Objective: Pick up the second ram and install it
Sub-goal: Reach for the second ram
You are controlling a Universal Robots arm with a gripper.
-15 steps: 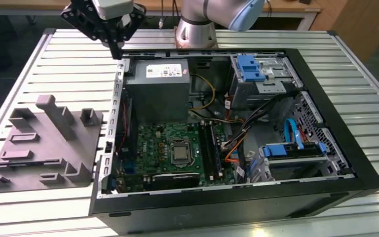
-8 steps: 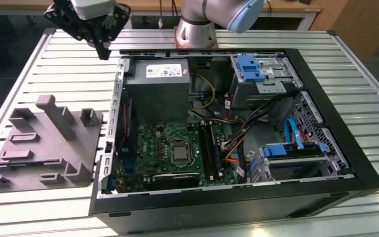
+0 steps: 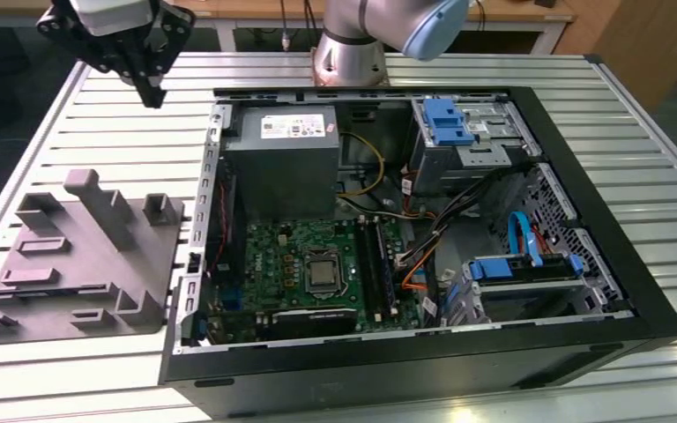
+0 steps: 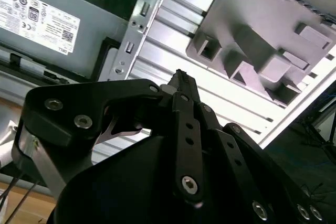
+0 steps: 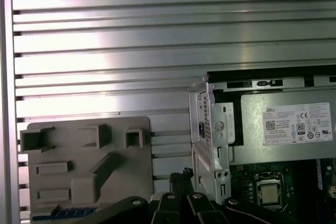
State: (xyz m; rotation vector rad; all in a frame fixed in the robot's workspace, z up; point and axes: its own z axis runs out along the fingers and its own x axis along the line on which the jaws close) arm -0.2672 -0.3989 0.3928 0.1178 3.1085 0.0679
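The second ram [image 5: 58, 215], a thin blue-green circuit-board stick, sits in a long slot of the grey moulded plastic holder [image 3: 92, 256], in from the near edge. Its long axis runs parallel to the slats of the ribbed aluminium table [image 3: 621, 115]. Beyond the holder, well apart from the stick, the black linkage gripper [image 3: 151, 95] hangs closed and empty.

The bench [image 3: 644, 115] is silver, striped with dark grooves. The moulded holder [image 3: 80, 256] is plain mauve-grey. The computer case [image 3: 433, 363] is black-framed; its motherboard [image 3: 286, 242] is green, the power-supply box [image 3: 279, 176] grey with a white label, the drive latches [image 3: 447, 123] blue. The claw [image 3: 151, 95] is black.
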